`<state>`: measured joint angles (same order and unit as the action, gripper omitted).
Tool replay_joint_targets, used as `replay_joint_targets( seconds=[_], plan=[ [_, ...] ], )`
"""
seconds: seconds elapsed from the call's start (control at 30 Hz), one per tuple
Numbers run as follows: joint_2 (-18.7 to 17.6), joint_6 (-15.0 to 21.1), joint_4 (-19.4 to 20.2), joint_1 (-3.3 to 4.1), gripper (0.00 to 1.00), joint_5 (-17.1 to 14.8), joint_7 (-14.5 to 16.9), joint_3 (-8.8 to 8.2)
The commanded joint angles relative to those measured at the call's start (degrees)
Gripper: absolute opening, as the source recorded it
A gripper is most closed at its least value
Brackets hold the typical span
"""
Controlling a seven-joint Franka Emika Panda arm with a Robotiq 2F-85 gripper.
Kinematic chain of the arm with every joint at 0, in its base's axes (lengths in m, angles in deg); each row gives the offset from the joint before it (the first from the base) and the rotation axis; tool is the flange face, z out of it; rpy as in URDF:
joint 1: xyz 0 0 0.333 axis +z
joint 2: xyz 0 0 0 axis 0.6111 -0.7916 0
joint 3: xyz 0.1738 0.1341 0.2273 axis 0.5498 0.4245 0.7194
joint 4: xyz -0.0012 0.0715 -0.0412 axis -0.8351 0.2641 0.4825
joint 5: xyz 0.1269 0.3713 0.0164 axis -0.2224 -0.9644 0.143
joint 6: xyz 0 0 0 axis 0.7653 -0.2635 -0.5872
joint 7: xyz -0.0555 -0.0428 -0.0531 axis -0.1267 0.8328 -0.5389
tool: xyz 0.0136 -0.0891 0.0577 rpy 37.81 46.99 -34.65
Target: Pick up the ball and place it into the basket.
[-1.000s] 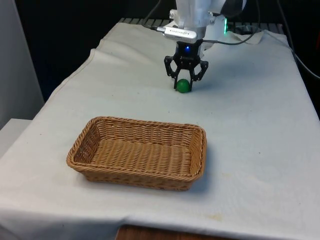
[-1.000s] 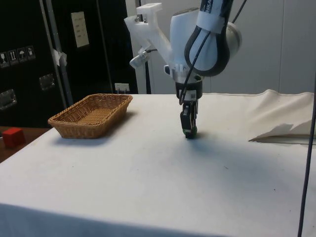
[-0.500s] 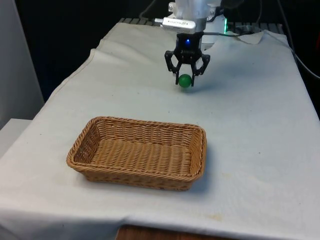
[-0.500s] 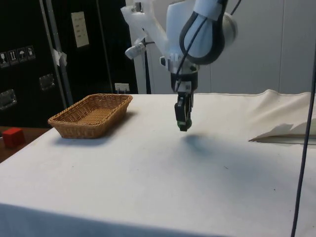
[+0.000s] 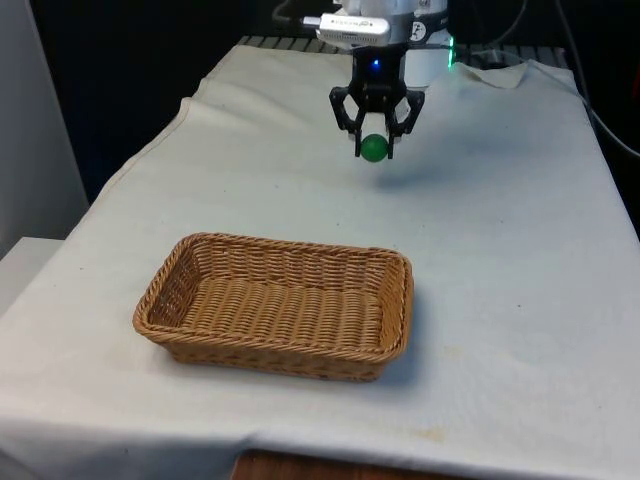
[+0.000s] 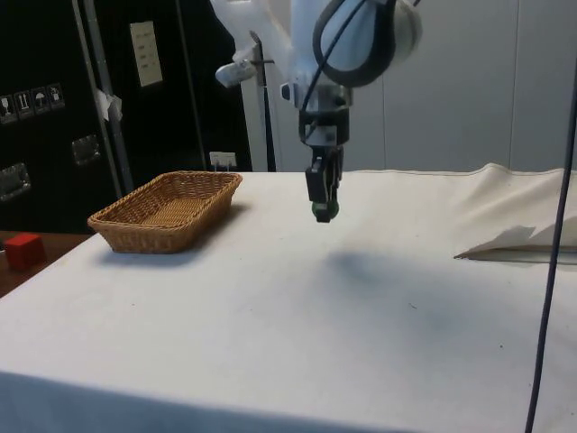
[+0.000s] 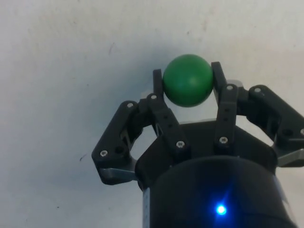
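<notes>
Table [image 5: 520, 250]: covered by a white cloth, with a loose fold of the cloth lying at the end away from the basket in the side view.
Arm [image 6: 356, 36]: white, reaching down over the far part of the table, its wrist pointing straight down.
Basket [image 5: 278, 304]: oblong brown wicker, standing flat on the cloth at the near part of the table in the front view, toward the front view's left of the gripper and well apart from it.
Gripper [image 5: 374, 148]: black, hanging in the air above the cloth, its two fingers [image 7: 221, 90] clamped on the ball from either side.
Ball [image 7: 188, 80]: small, green, round, held between the fingertips, clear of the cloth; its shadow lies on the cloth below it in the side view.
</notes>
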<state>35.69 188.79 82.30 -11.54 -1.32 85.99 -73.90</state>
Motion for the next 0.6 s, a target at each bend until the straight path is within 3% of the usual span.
replay_joint_targets(
  seconds=[0.0, 0.2, 0.23, 0.27, 0.5, 0.53, 0.57],
  plan=[
    [-0.4, -1.1, -0.7, 0.34, 0.0, 1.7, -1.4, -0.74],
    [0.6, -5.5, -3.8, 0.23, 0.0, 1.5, -1.3, -0.8],
    [0.9, -5.0, -3.5, 0.0, 0.0, 0.0, -0.1, -0.29],
    [0.7, -6.1, -4.2, 0.23, 0.0, 1.5, -1.3, -0.8],
    [1.3, -11.1, -8.0, 0.11, 0.0, 1.2, -1.0, -0.8],
    [1.3, -10.0, -7.4, 0.0, 0.0, 0.0, -0.1, -0.46],
    [1.3, -11.7, -8.4, 0.11, 0.0, 1.2, -1.0, -0.8]
  ],
)
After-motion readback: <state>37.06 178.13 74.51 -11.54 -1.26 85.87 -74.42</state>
